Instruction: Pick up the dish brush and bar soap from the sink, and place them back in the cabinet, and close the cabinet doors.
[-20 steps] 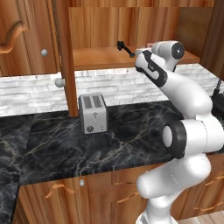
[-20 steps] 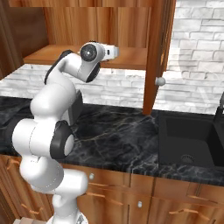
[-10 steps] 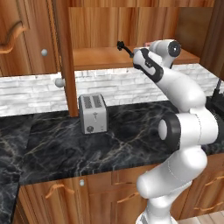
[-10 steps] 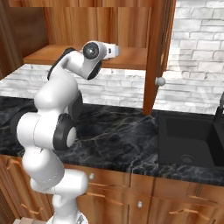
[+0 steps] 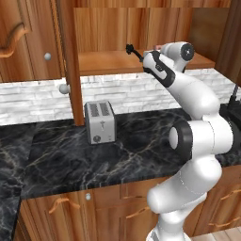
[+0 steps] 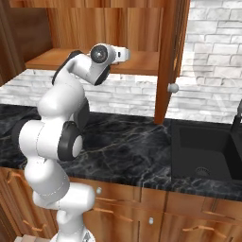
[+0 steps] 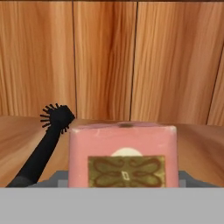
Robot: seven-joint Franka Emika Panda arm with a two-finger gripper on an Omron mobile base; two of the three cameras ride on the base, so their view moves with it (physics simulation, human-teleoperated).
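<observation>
The pinkish bar soap (image 7: 124,155) sits right in front of the hand camera, and my gripper (image 7: 124,179) is shut on it, a grey fingertip (image 7: 57,178) at each side. In the left base view my gripper (image 5: 151,50) reaches over the shelf (image 5: 103,62) of the open cabinet. The black dish brush (image 7: 47,139) lies on the shelf just left of the soap, bristle head toward the back wall; the brush (image 5: 132,51) also shows beside the hand. Whether the soap touches the shelf I cannot tell. The black sink (image 6: 203,151) lies to the right.
Both cabinet doors stand open: one door (image 5: 68,61) with a round knob (image 5: 64,88) on the left, the other door (image 6: 172,56) near the sink. A silver toaster (image 5: 100,122) stands on the black marble counter (image 5: 70,160). A dark faucet (image 6: 236,123) rises by the sink.
The arm's elbow has swung closer to upright. The hand has stayed at the shelf with the soap in it, shifting only slightly. The brush has not moved.
</observation>
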